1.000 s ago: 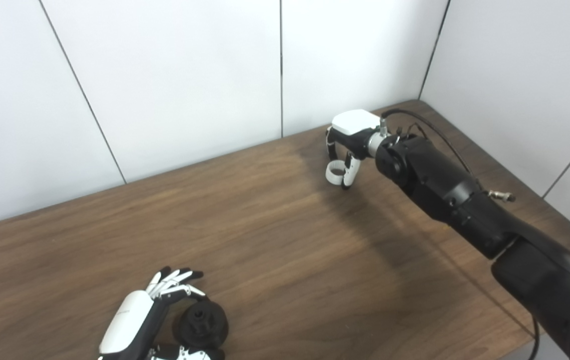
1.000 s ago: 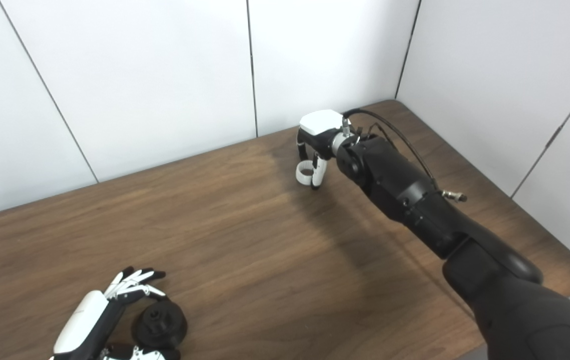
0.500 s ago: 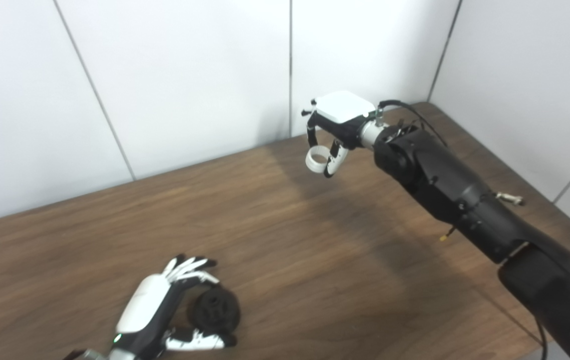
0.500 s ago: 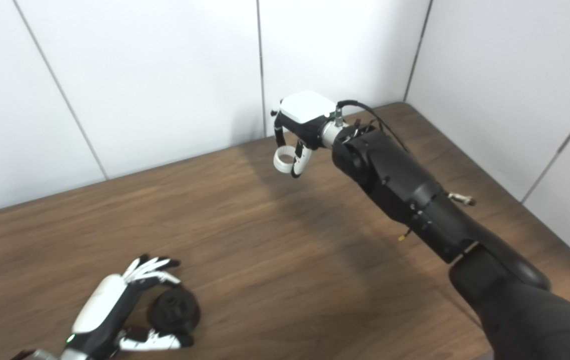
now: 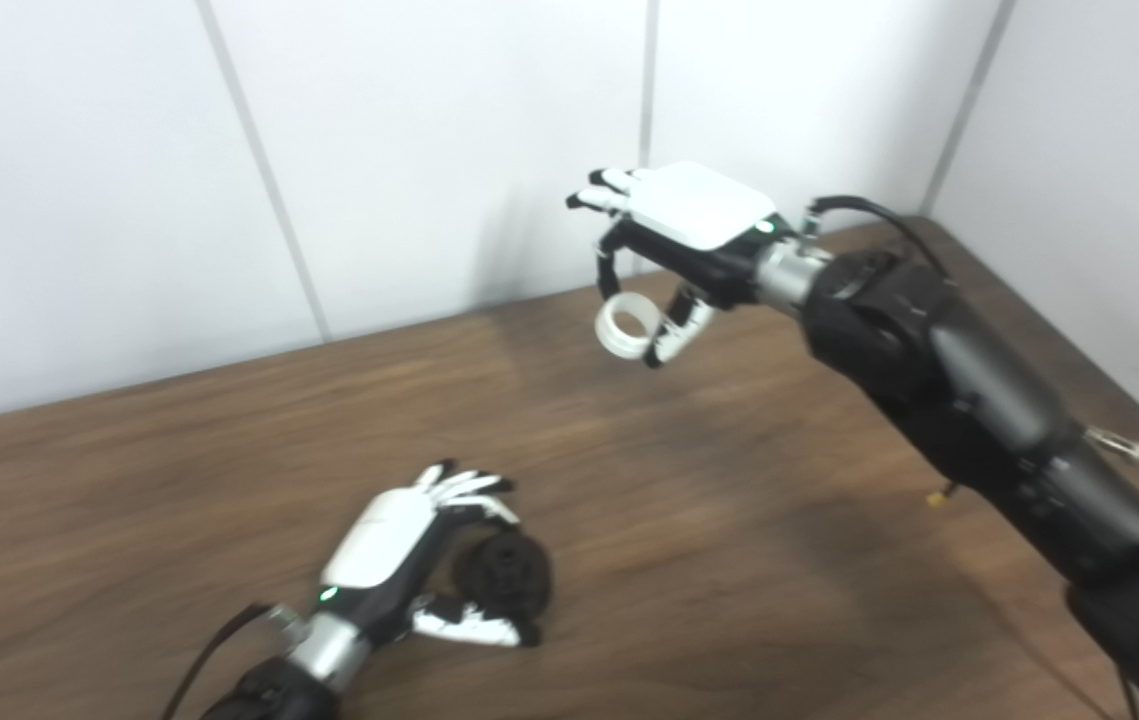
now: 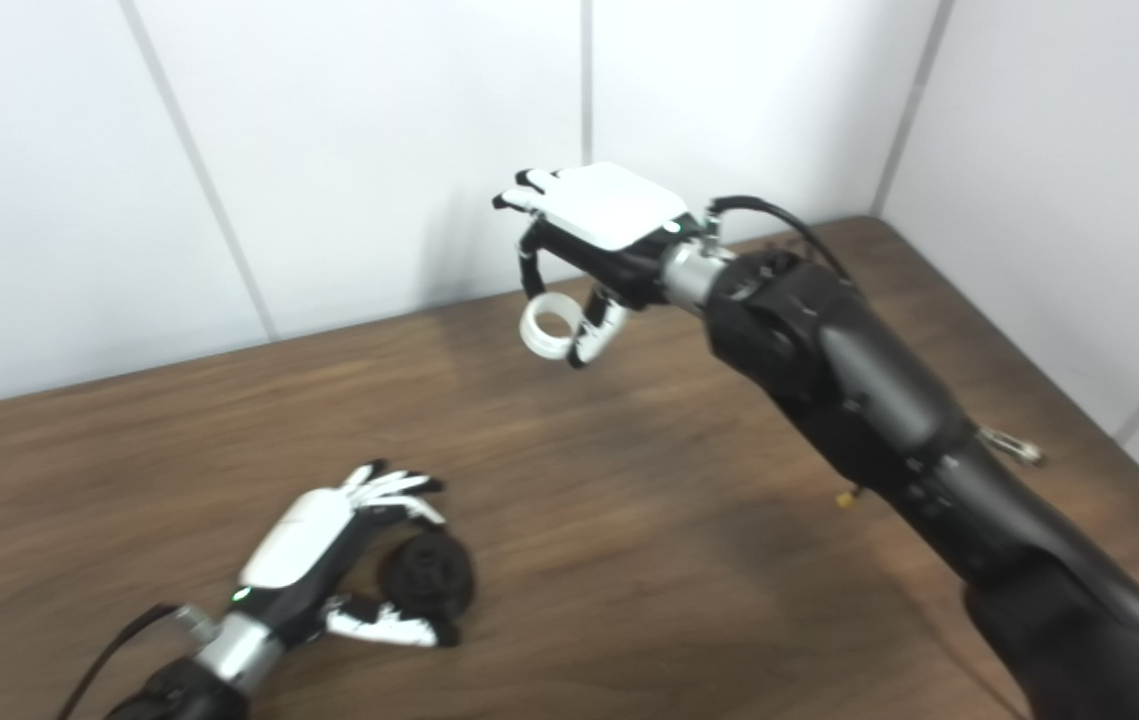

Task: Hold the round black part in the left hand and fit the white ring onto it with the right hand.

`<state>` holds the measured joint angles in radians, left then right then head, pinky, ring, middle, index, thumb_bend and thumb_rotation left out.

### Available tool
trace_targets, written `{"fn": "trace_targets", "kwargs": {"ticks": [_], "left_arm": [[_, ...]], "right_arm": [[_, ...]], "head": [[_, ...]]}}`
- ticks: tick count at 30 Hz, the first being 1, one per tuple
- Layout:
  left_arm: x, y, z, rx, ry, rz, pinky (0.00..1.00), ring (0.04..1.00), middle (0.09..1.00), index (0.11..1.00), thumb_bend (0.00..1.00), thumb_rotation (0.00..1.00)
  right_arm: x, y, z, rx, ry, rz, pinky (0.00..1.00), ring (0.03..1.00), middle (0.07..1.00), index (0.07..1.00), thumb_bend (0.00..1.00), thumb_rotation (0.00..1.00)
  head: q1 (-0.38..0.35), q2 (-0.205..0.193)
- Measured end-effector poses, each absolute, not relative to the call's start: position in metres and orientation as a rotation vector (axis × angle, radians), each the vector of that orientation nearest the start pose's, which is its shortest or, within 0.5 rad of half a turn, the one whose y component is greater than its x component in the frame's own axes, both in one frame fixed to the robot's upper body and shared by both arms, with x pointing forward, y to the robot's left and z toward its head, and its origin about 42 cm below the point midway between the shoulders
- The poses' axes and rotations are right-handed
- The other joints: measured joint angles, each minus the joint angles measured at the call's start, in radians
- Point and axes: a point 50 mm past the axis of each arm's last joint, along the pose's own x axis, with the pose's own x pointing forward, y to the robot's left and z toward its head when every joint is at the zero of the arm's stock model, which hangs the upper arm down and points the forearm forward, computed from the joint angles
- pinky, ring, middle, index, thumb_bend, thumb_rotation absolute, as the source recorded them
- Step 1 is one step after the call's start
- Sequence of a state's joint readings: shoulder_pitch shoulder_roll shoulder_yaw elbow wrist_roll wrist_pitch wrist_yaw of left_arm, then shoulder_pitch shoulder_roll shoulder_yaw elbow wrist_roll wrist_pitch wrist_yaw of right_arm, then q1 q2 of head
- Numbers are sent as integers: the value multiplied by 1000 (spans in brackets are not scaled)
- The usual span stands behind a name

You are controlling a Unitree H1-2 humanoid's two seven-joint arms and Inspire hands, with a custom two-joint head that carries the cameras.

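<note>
While white wall panels (image 5: 429, 150) close off the far side, a dark wood-grain desk (image 5: 729, 520) fills the lower part of both views, and no writing or label can be read on anything. Over it the black right arm (image 5: 979, 400) reaches in from the lower right, cables looping near its wrist, and carries the right hand (image 5: 674, 250) raised above the far part of the desk, its white back facing up. That hand's fingers (image 5: 674, 330) pinch the white ring (image 5: 624, 326), which hangs below the palm clear of the desk, its opening turned toward the cameras; the remaining fingers stretch forward above it. Near the front edge, the left hand (image 5: 399, 560) lies low on the desk beside the round black part (image 5: 506, 573). This black part rests on the desk, cupped between the curled fingers (image 5: 469, 490) above it and the thumb (image 5: 469, 628) below it; whether they grip it firmly or merely surround it cannot be told. Ring and black part are well apart.
</note>
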<state>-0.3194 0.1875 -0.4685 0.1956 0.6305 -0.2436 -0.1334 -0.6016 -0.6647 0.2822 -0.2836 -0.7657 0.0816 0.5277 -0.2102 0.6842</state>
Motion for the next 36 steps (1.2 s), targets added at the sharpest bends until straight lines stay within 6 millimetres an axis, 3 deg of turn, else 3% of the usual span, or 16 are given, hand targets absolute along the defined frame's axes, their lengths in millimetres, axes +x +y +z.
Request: {"fn": "trace_targets", "kwargs": {"ticks": [7,16,36], "left_arm": [[347,104,126,910,-402,-702,1000,892,857,477,516,48],[345,99,126,901,-403,-705,1000,894,856,477,515,47],[335,92,126,893,-409,-720,1000,894,864,477,515,47]], "right_arm": [[359,-223,359,-1528,-582,507,995,1000,946,480,515,134],[341,-195,349,-1480,-643,662,994,1000,943,480,519,129],[334,-181,325,-1535,-663,856,1000,1000,969,481,517,124]], "head": [[67,31],[81,52],[77,72]]}}
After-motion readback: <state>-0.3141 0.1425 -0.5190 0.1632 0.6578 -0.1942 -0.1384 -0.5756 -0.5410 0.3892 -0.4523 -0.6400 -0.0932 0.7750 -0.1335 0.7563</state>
